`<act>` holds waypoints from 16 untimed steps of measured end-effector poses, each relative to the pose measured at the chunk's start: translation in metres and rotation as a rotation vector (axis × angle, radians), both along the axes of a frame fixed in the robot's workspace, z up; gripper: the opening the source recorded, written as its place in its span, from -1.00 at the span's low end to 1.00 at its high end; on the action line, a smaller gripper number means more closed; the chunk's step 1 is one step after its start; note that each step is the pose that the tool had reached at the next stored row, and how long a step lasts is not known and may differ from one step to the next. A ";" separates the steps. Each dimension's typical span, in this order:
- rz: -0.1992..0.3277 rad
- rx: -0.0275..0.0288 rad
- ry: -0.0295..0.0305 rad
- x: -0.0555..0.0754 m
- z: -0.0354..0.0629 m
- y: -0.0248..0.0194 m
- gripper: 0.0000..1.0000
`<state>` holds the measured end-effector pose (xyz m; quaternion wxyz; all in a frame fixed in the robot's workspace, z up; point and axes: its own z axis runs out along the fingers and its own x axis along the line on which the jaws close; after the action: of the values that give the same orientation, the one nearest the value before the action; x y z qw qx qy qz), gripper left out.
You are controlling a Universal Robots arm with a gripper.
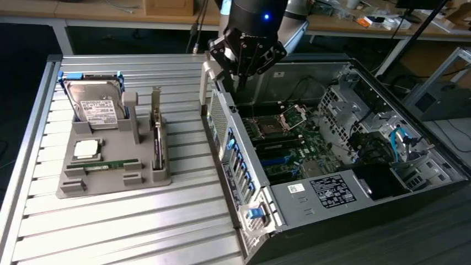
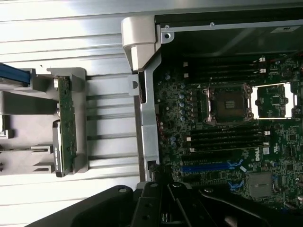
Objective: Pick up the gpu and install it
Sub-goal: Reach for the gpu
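The gpu stands on edge in a slot of the grey holder on the slatted table, its silver bracket pointing up at the far end. In the wrist view the gpu shows as a thin green-brown board in that holder. My gripper hangs over the rear-left wall of the open computer case, to the exterior view's right of the gpu and well apart from it. The gripper is shut with nothing in it.
The holder also carries a silver hard drive, a processor and a green memory stick. Inside the case lie the motherboard's open socket and a blue slot. Slatted table stretches in front.
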<state>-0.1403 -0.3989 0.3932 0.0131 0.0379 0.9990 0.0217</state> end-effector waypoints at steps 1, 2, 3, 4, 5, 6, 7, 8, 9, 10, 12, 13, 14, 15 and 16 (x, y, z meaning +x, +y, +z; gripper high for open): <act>0.000 0.0000 0.0000 -0.001 0.0000 0.0000 -0.79; 0.000 0.0000 0.0000 -0.001 -0.0001 0.0000 -0.79; 0.000 0.0000 0.0000 -0.002 -0.0001 0.0000 -0.79; 0.000 0.0000 0.0000 -0.003 -0.0001 0.0000 -0.79; 0.000 0.0000 -0.0001 -0.003 -0.0001 0.0000 -0.79; 0.000 0.0001 0.0000 -0.004 -0.0002 0.0000 -0.79; 0.000 0.0001 0.0000 -0.004 -0.0002 0.0000 -0.79; 0.000 0.0000 0.0000 -0.005 -0.0002 0.0000 -0.79; 0.000 0.0000 0.0000 -0.005 -0.0002 0.0000 -0.79; 0.000 0.0001 -0.0001 -0.006 -0.0002 0.0000 -0.79; 0.000 0.0000 0.0000 -0.007 -0.0002 0.0000 -0.79; 0.000 0.0001 -0.0001 -0.008 -0.0003 0.0000 -0.79; 0.000 0.0000 0.0000 -0.008 -0.0003 0.0000 -0.79; 0.000 0.0000 0.0000 -0.009 -0.0002 0.0000 -0.79; 0.000 0.0000 0.0000 -0.010 -0.0003 0.0000 -0.79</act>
<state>-0.1499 -0.3989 0.3929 0.0131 0.0379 0.9990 0.0217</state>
